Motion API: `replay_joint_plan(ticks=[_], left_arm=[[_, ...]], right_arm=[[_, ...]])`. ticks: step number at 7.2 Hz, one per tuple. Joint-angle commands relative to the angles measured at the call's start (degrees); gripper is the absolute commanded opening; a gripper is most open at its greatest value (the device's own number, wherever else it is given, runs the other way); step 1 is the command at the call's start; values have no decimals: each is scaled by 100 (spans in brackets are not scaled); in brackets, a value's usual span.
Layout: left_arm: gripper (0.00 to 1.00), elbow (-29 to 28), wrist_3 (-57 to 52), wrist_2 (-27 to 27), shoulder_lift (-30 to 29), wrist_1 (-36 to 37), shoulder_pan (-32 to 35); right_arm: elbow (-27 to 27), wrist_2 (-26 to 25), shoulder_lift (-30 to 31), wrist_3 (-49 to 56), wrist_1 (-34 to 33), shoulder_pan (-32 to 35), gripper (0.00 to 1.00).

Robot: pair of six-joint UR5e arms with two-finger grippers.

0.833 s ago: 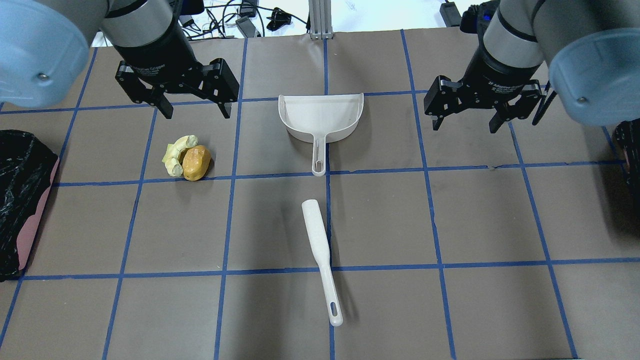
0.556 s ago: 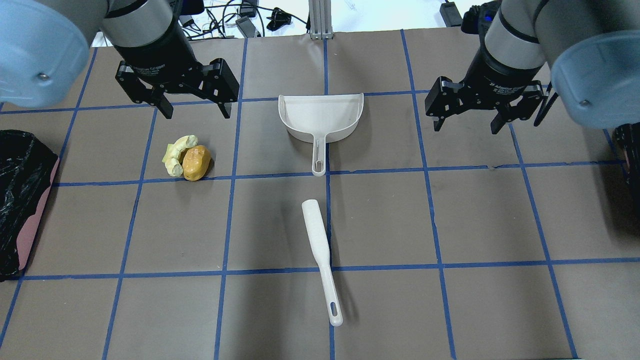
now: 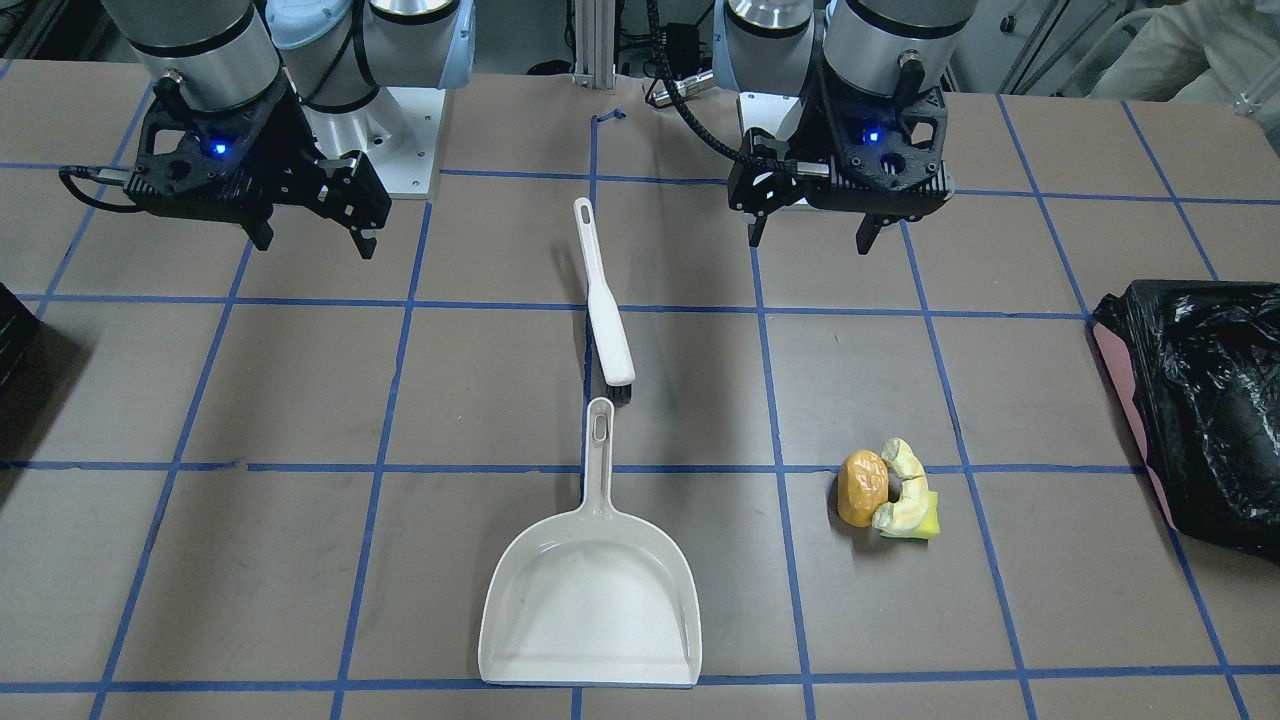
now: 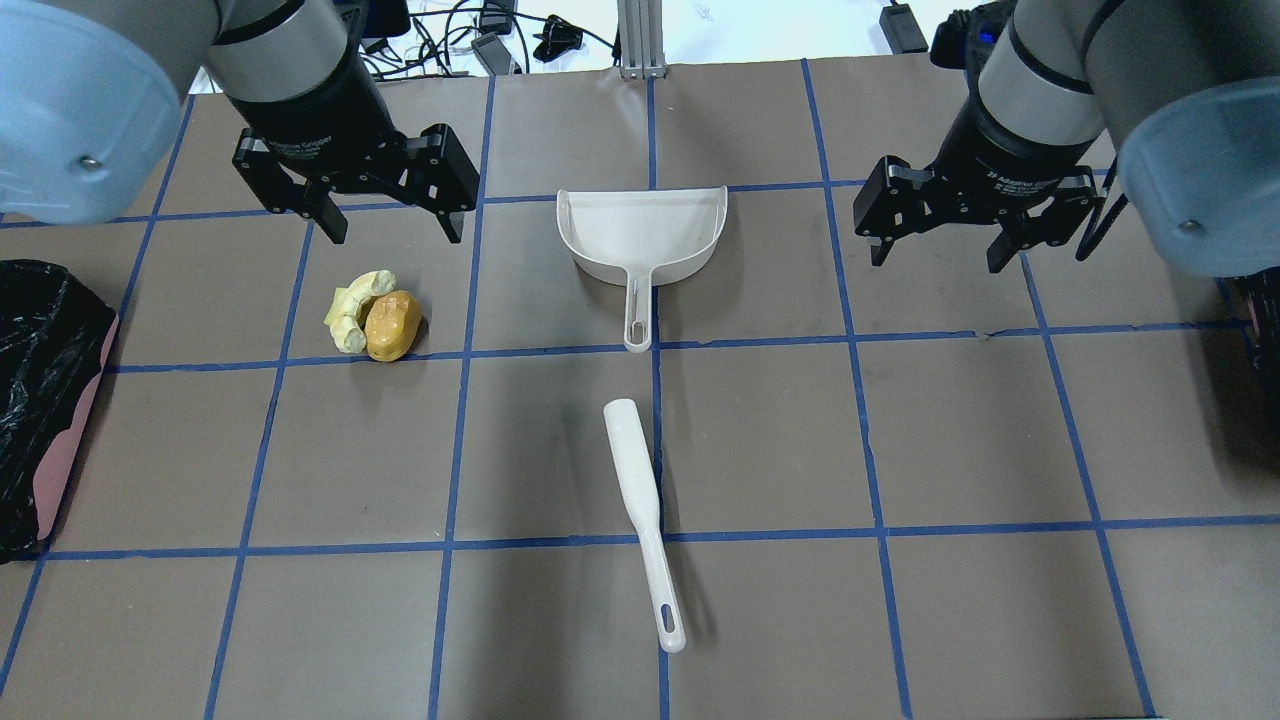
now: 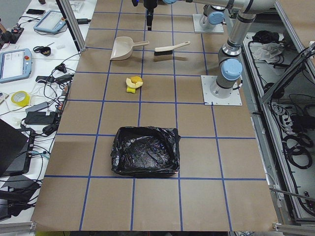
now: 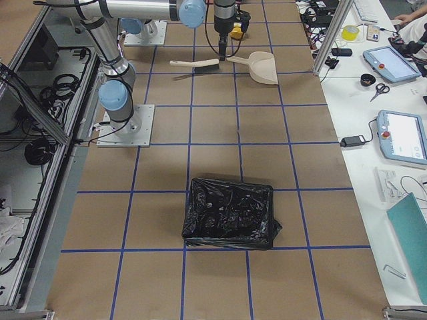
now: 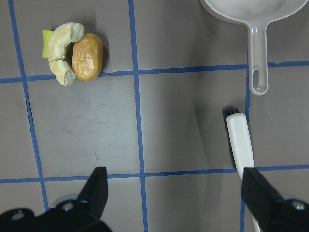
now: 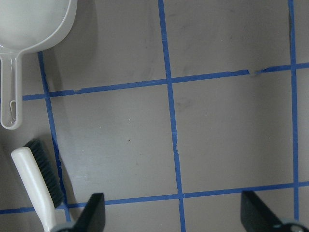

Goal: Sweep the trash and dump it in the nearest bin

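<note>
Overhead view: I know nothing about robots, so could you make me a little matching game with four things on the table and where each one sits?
Things:
1. dustpan
2. brush
3. trash
4. bin

Places in the overhead view:
A. left of the dustpan, a colourful cluster
B. top centre, white, handle pointing down
C. far left edge, black-lined
D. below the dustpan, white, lying flat

Pairs: 1-B, 2-D, 3-A, 4-C
</note>
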State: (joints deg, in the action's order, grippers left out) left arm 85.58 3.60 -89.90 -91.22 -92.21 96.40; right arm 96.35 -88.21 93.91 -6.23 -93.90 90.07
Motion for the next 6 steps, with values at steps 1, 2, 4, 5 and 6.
replay_joint_plan(ticks=[1,2,4,5,6], left_arm=[[100,11,0,-1,7,1,2],[100,11,0,-1,7,1,2],[100,20,0,8,7,1,2],[100,20,0,-10,16,1,2],[100,20,0,-1,16,1,2]], right_arm=[[6,14,-4,8,3,2,100],[6,-3,-4,-9,-14,-7,100],[6,23,-4,60,-14,-7,100],[6,32,-4,52,-6,-7,100],[6,40,-4,43,-14,2,100]])
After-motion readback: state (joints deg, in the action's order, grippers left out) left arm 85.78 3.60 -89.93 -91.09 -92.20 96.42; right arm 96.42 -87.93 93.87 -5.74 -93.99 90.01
